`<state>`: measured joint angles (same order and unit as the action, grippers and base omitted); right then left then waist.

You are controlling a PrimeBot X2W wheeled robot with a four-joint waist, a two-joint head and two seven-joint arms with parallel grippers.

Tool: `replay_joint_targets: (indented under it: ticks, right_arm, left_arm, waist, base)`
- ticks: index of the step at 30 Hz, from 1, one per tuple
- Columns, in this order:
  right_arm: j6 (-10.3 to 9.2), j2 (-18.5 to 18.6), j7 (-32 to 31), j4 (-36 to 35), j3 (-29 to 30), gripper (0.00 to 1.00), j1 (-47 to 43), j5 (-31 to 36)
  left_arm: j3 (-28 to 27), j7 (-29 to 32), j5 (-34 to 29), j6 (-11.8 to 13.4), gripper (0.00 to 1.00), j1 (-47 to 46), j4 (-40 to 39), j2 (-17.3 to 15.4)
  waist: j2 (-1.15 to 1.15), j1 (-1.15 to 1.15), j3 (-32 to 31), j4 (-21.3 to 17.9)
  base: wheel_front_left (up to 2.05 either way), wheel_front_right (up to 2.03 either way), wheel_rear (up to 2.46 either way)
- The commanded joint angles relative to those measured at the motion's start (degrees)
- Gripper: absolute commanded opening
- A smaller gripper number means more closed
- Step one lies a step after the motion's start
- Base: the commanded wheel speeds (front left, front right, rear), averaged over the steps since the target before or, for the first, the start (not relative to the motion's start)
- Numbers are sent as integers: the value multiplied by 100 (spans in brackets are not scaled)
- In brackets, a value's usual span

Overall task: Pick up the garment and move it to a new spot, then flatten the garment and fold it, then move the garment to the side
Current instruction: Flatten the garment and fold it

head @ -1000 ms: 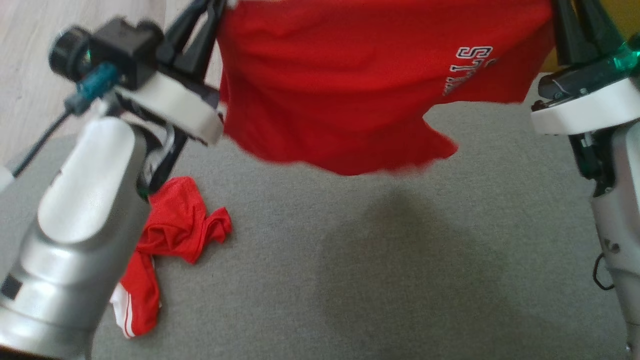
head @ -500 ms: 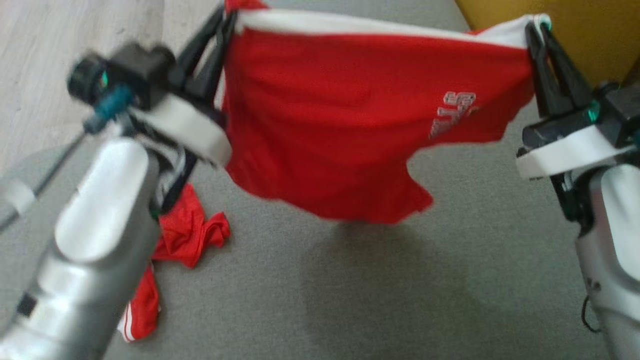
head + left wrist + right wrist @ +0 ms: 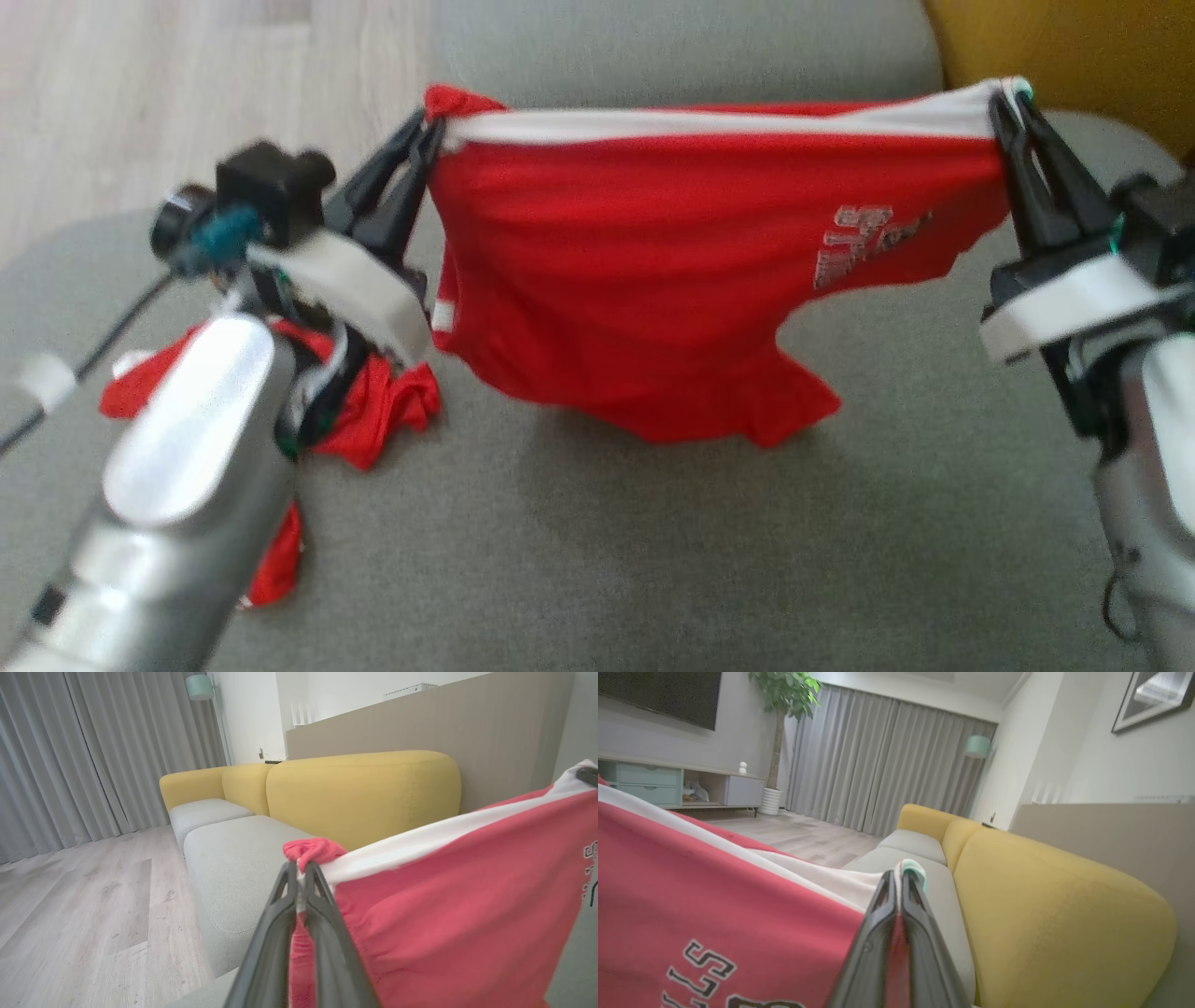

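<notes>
Left arm [image 3: 187,448] and right arm [image 3: 1153,420] stretched forward, spread wide; left gripper [image 3: 431,126] and right gripper [image 3: 1012,95] each pinched a taut garment [image 3: 653,280] corner.

A home living room, with yellow sofa [image 3: 364,793], grey curtains [image 3: 878,760], potted plant [image 3: 782,693], low cabinet [image 3: 654,781], wood floor [image 3: 70,914].

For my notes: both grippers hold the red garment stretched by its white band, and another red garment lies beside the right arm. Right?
No. The head view shows the other garment beside the left arm, not the right. The rest holds.
</notes>
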<state>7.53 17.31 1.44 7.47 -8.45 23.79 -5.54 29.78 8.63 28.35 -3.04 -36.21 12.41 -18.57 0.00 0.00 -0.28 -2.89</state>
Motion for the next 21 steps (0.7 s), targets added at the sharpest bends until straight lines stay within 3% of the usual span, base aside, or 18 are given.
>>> replay_joint_targets:
  ticks: [1,5,10,15,21]
  right_arm:
    - [-4,130,-69,-52,-45,0,527,-97]
    - [-4,173,-103,367,-150,0,1467,-136]
    - [-4,115,61,1420,-177,0,3137,-146]
    - [-4,-95,770,2709,401,0,4623,176]
    - [-4,-309,1289,3673,652,0,5066,623]
  left_arm:
    - [-379,82,46,3,0,-713,-17,-186]
    - [-442,92,-108,-59,0,-1598,469,-231]
    - [-496,-184,-412,-109,0,-2975,1386,-197]
    - [-690,-1097,-661,72,0,-4273,2230,-1]
    - [-571,-1953,-754,-58,0,-4756,3064,326]
  waist:
    - [0,0,364,-24]
    - [0,0,1074,-85]
    - [0,0,1887,-206]
    - [0,0,2345,-272]
    - [0,0,2428,-274]
  base:
    - [0,0,0]
    - [0,0,0]
    - [0,0,0]
    - [0,0,0]
    - [0,0,0]
